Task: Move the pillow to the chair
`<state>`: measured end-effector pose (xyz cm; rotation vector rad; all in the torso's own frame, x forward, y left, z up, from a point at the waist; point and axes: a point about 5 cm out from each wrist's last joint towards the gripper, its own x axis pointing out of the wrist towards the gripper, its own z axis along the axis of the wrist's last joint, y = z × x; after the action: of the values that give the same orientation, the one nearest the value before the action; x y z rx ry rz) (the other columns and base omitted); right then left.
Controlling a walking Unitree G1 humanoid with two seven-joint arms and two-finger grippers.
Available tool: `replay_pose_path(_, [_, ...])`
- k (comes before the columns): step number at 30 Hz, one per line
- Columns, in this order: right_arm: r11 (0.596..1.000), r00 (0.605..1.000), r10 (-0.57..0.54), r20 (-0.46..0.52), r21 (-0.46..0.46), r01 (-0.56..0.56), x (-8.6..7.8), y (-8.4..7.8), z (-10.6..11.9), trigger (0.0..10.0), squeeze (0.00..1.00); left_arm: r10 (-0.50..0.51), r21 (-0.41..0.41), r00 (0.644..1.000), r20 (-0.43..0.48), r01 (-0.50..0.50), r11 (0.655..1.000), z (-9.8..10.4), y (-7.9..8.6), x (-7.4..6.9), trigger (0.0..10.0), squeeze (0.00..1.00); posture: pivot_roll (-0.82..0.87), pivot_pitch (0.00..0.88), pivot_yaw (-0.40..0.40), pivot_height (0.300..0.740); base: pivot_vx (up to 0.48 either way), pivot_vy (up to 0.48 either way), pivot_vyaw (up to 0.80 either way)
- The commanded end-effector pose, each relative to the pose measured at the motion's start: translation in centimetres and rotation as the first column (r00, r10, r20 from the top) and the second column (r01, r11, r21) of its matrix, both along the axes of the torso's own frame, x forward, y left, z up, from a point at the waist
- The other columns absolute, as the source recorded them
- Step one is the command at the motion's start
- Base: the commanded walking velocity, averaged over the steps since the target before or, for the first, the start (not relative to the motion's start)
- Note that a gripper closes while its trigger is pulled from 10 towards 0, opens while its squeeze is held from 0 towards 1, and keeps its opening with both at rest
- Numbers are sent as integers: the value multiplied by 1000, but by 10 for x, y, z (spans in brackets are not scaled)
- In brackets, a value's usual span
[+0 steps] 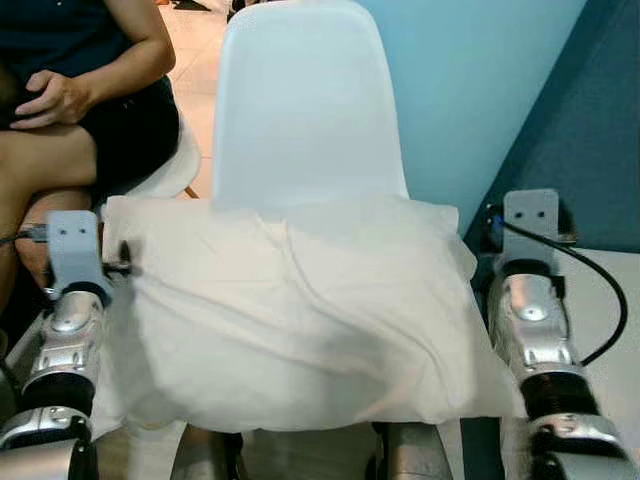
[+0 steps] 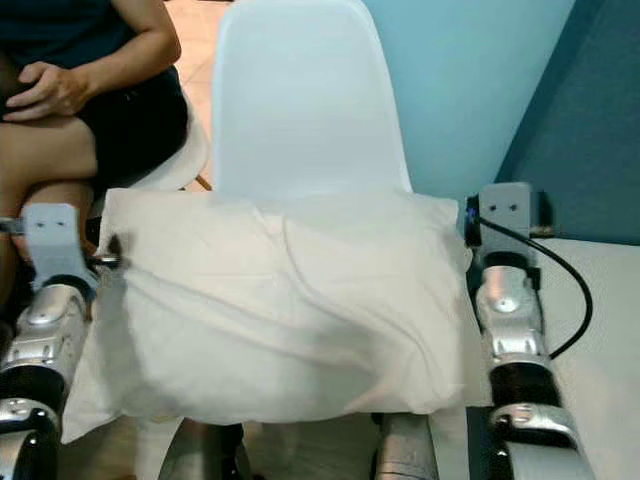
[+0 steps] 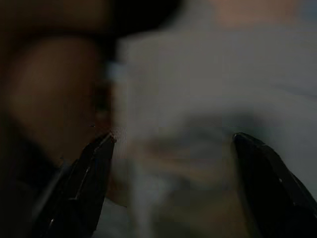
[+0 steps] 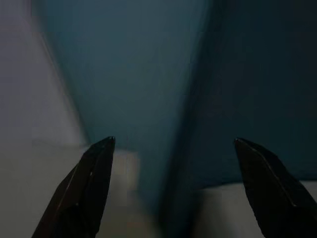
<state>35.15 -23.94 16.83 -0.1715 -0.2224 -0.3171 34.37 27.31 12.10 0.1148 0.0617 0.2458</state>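
A white pillow (image 1: 300, 310) lies across the space between my two silver arms, its sides against the left forearm (image 1: 70, 320) and the right forearm (image 1: 535, 330). Straight ahead stands the white chair (image 1: 305, 110); the pillow's far edge covers the chair's seat from sight, so I cannot tell whether it rests on it. In the left wrist view my left gripper (image 3: 173, 141) is open, with blurred pale shapes beyond it. My right gripper (image 4: 173, 141) is open too, facing the teal wall, with nothing between its fingers.
A seated person (image 1: 70, 110) is close on the left, on a second white chair (image 1: 170, 175), hand on lap. A light blue wall (image 1: 470, 90) and a dark teal panel (image 1: 590, 150) stand at the right. A pale surface (image 1: 620, 300) lies beside the right arm.
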Motion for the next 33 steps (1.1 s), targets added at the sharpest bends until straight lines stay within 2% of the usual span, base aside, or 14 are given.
replay_pose_path(1, [999, 998, 32, 45, -3, -32, -2, 3, 7, 10000, 0, -28, -7, 998, -54, 27, 1000, -12, -4, -4, 10000, 0, -54, 135, 25, 561, 0, 0, 0])
replay_pose_path(2, [999, 998, 32, 45, -3, -32, -2, 3, 7, 10000, 0, -28, -7, 998, -54, 27, 1000, -12, -4, -4, 10000, 0, -54, 135, 25, 561, 0, 0, 0])
replay_pose_path(4, [981, 993, 96, 65, 164, -106, 0, 17, 3, 10000, 0, -33, 14, 998, -46, 33, 999, -14, -12, -4, 10000, 0, -60, 135, 28, 561, 0, 0, 0])
replay_pose_path(6, [905, 969, 210, 127, 351, -242, 2, 35, 4, 10000, 0, -52, 18, 997, 64, 51, 999, -1, -19, -1, 10000, 0, -61, 136, 28, 561, 0, 0, 0])
replay_pose_path(7, [839, 942, 297, 157, 428, -336, 3, 46, 7, 10000, 0, -70, -61, 982, 175, 81, 995, 15, -23, 2, 10000, 0, -61, 135, 27, 561, 0, 0, 0])
replay_pose_path(8, [839, 942, 297, 157, 428, -336, 3, 46, 7, 10000, 0, -70, -61, 982, 175, 81, 995, 15, -23, 2, 10000, 0, -61, 135, 27, 561, 0, 0, 0])
replay_pose_path(9, [773, 906, 376, 195, 473, -423, 4, 56, 10, 10000, 0, -89, -145, 958, 273, 132, 981, 30, -27, 4, 10000, 0, -61, 133, 28, 561, 0, 0, 0])
replay_pose_path(10, [668, 822, 504, 266, 483, -566, 2, 72, 18, 10000, 0, -180, -240, 893, 413, 298, 924, 57, -36, 7, 10000, 0, -52, 127, 24, 561, 0, 0, 0])
replay_pose_path(12, [647, 796, 535, 283, 468, -601, 0, 76, 20, 10000, 0, -223, -252, 872, 436, 357, 900, 63, -41, 8, 10000, 0, -52, 127, 24, 561, 0, 0, 0])
replay_pose_path(14, [691, 792, 562, 238, 390, -608, 1, 81, 19, 10000, 0, -345, -214, 838, 423, 462, 861, 67, -54, 9, 10000, 0, -51, 114, 24, 561, 0, 0, 0])
replay_pose_path(17, [782, 829, 538, 150, 276, -558, 3, 85, 12, 10000, 0, -380, -74, 888, 258, 410, 909, 53, -60, 12, 10000, 0, -50, 103, 25, 561, 0, 0, 0])
replay_pose_path(20, [782, 835, 535, 125, 299, -546, 3, 87, 5, 10000, 0, -263, -1, 952, 158, 267, 964, 37, -55, 12, 10000, 0, -46, 94, 27, 561, 0, 0, 0])
replay_pose_path(29, [783, 792, 595, -135, 317, -534, -5, 98, -48, 10000, 0, -247, -17, 962, -114, 247, 969, -24, -78, -11, 10000, 0, -37, 66, 19, 561, 0, 0, 0])
replay_pose_path(33, [803, 821, 561, -109, 316, -506, 0, 95, -42, 10000, 0, -225, -51, 974, -39, 223, 973, -12, -79, -7, 10000, 0, -34, 64, 15, 561, 0, 0, 0])
